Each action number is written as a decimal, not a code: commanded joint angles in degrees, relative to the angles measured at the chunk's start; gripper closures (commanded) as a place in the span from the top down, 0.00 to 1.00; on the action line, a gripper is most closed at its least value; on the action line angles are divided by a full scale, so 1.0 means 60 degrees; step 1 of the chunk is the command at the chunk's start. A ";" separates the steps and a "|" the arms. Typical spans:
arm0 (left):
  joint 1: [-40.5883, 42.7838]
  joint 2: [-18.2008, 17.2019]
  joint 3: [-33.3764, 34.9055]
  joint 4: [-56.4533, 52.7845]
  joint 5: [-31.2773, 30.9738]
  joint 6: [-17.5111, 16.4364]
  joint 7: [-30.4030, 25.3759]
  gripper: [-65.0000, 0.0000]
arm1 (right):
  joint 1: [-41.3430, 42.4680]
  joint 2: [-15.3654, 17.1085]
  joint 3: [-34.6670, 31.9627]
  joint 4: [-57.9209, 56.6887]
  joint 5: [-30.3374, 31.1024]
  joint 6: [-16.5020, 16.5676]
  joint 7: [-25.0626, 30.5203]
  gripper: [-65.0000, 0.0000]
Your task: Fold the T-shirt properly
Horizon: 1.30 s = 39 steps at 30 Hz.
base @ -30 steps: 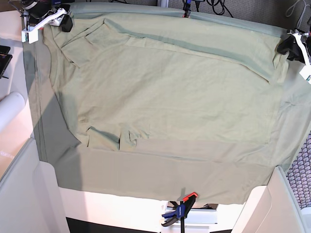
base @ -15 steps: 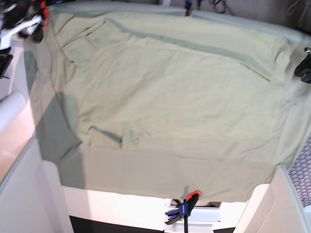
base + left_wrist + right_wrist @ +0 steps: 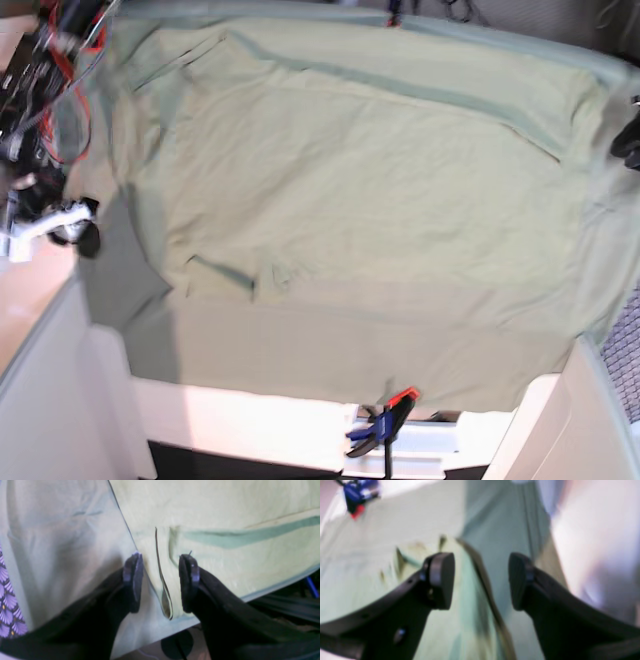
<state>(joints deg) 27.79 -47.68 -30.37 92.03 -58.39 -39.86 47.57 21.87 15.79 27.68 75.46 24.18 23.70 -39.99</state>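
t-shirt (image 3: 380,180) lies free of both open, empty jaws, spread wide on the larger cloth (image 3: 360,345), close to that cloth's top edge in the base view. some edges look turned in; the main folds seem left.

a larger plain sage-green cloth (image 3: 350,350) spreads wide. a clamp (image 3: 385,425), blue and black with a red tip, sits at its near edge, right of the middle. a purple scallop-patterned surface (image 3: 625,325) shows at the right, beside the cloth. dark cables (image 3: 458,10) lie beyond its far edge.
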 commanded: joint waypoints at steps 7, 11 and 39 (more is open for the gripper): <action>-0.0025 -0.0255 -0.0120 0.0106 -0.0087 -0.0024 -0.0186 0.42 | 0.2386 0.0131 -0.1348 -0.4586 -0.1861 -0.0280 0.2222 0.53; -0.0025 -0.0251 -0.0120 0.0106 -0.0087 -0.0024 -0.0255 0.42 | 0.2732 -0.0168 -0.1687 -0.6036 -0.1861 -0.0273 0.2670 0.53; -0.7541 0.0659 0.4422 -0.6189 0.3180 0.1632 -0.3333 0.60 | 0.2725 -0.0860 -0.1690 -0.6160 -0.2073 -0.0266 0.2667 0.53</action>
<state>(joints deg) -16.36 -42.22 -3.25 54.04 -38.65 -30.13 28.71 36.45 10.17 17.52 37.67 11.25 21.98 -24.53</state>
